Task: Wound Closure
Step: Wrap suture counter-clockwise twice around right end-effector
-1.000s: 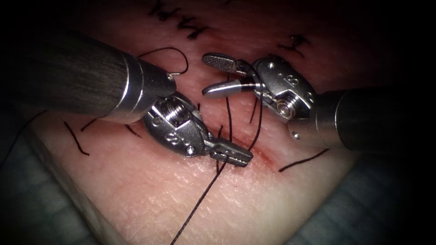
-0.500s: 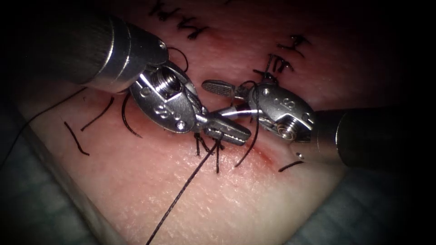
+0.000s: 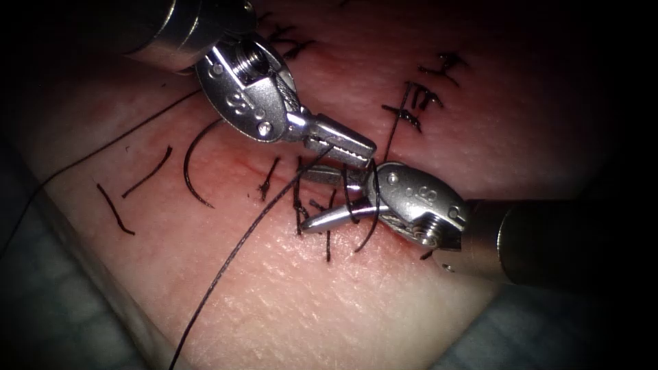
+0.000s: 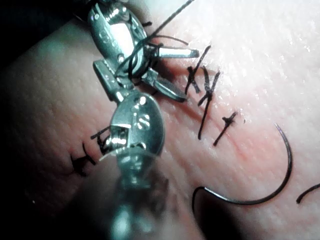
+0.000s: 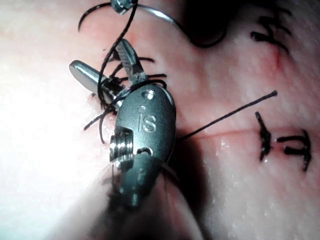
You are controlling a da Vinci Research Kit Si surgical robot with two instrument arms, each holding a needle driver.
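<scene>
Needle [image 3: 195,168] lying free on the tissue [image 3: 384,301], left of the cut [image 3: 274,171]; the left wrist view shows its full curve. Left tool [image 3: 340,145], jaws clenched on the thread [image 3: 226,264], has risen since the earlier frame. Right tool [image 3: 322,199], jaws parted and empty, thread looped around them, has descended.

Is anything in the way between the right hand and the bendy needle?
Yes. The thin dark curved needle lies loose on the pink tissue. Between it and the open silver right hand run short black stitches and the long black thread that the shut left hand holds.
</scene>
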